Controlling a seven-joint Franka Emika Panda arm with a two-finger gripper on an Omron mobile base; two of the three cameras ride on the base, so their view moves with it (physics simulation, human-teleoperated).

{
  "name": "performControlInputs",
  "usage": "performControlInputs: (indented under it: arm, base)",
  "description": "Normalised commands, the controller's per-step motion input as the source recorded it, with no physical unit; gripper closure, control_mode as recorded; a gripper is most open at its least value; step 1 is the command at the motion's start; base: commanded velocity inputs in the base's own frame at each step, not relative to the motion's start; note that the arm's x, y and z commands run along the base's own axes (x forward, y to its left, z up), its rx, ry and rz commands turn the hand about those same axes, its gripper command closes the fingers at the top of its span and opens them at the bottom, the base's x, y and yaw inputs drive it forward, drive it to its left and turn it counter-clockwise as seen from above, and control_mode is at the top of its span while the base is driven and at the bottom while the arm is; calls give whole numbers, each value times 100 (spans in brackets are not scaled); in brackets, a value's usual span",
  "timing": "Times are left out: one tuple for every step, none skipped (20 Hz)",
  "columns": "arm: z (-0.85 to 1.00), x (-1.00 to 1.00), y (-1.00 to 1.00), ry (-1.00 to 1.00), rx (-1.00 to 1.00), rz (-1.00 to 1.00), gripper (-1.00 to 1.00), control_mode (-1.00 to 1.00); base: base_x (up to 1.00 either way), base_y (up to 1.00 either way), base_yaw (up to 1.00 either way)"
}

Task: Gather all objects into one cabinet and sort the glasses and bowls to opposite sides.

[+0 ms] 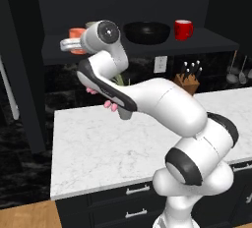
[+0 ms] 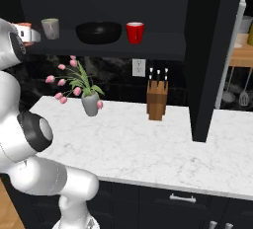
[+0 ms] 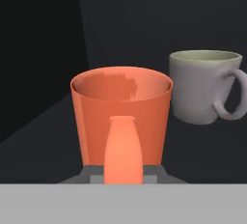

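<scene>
The orange mug [image 3: 120, 112] is right in front of the hand, its handle [image 3: 123, 150] pointing at the camera. My gripper [image 3: 123, 174] is shut on that handle, with a dark fingertip pressed against each side. The mug is at the left end of the black cabinet's dark shelf [image 1: 147, 48]; its base is hidden, so I cannot tell whether it rests there. Just to its right stands the pale grey-white mug [image 3: 205, 88] [image 2: 50, 28]. Further right along the shelf are the wide black bowl [image 2: 99, 32] [image 1: 146, 32] and then the red mug [image 2: 135, 32] [image 1: 183, 29]. The hand [image 1: 69, 44] covers part of the orange mug [image 1: 76, 34].
The tall black cabinet door [image 2: 212, 50] with its silver bar handle [image 2: 230, 60] stands open on the right. On the white marble counter [image 2: 148, 144] below are a grey vase of pink tulips [image 2: 90, 102] and a wooden knife block [image 2: 157, 99]. Utensils [image 1: 236, 70] hang at far right.
</scene>
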Motion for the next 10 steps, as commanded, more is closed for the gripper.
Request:
performControlInputs:
  arm:
    - [0, 43, 9, 1, -2, 0, 100, -100]
    - [0, 44, 7, 0, -1, 0, 100, -100]
    - [0, 45, 3, 0, 0, 0, 100, -100]
    - [0, 48, 1, 0, 0, 0, 100, -100]
    - [0, 48, 0, 0, 0, 0, 100, -100]
    - [0, 48, 1, 0, 0, 0, 100, -100]
    - [0, 46, 9, 0, -2, 0, 100, -100]
    - [0, 43, 10, 0, -3, 0, 100, -100]
    - [-1, 37, 14, 0, -3, 0, 100, -100]
    - [-1, 32, 14, 0, -3, 0, 100, -100]
  base:
    - [0, 0, 0]
    - [0, 0, 0]
    - [0, 0, 0]
    - [0, 0, 0]
    - [0, 0, 0]
    - [0, 0, 0]
    - [0, 0, 0]
    - [0, 0, 0]
    - [0, 0, 0]
    - [0, 0, 0]
